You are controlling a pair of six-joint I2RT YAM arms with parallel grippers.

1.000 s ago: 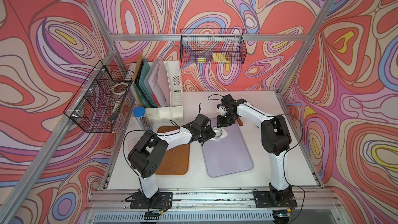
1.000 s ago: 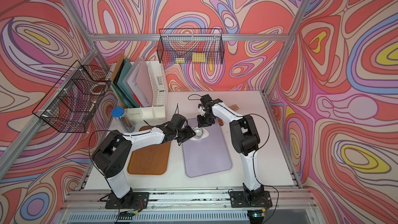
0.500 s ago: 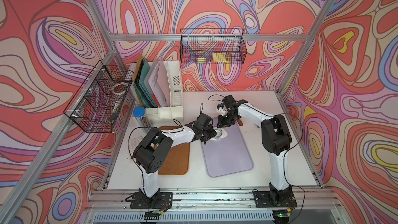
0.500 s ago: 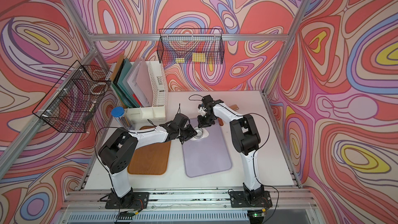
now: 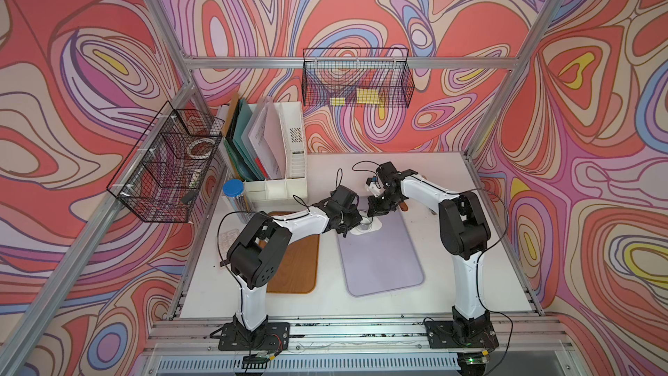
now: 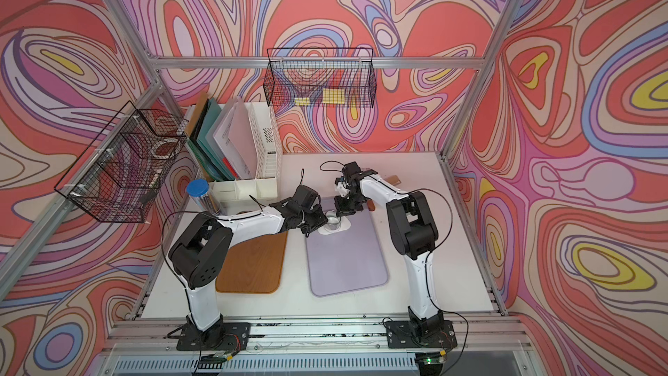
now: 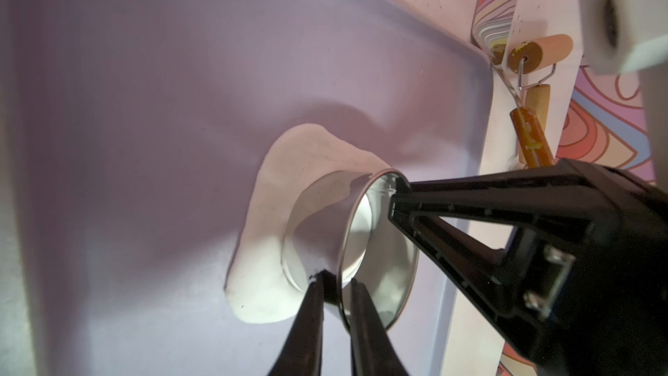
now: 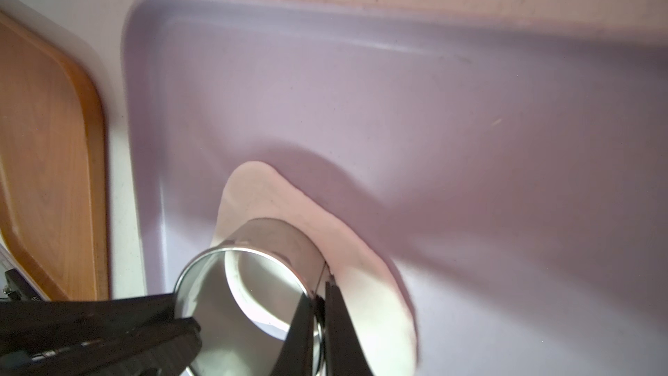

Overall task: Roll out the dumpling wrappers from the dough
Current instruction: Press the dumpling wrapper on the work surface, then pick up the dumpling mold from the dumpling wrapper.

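at the far left end of the lavender tray [image 5: 383, 265], the dough [image 7: 264, 211] lies as a thin ragged sheet with the steel cup [image 7: 318, 218] standing on it. your left gripper [image 7: 334, 294] and right gripper [image 8: 320, 294] each pinch the cup's rim, on opposite sides. you look to be at the cutting step: press straight down, evenly from both sides, then twist.

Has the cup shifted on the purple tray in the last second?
No. The cup sits on the dough at the tray's far end, as before.
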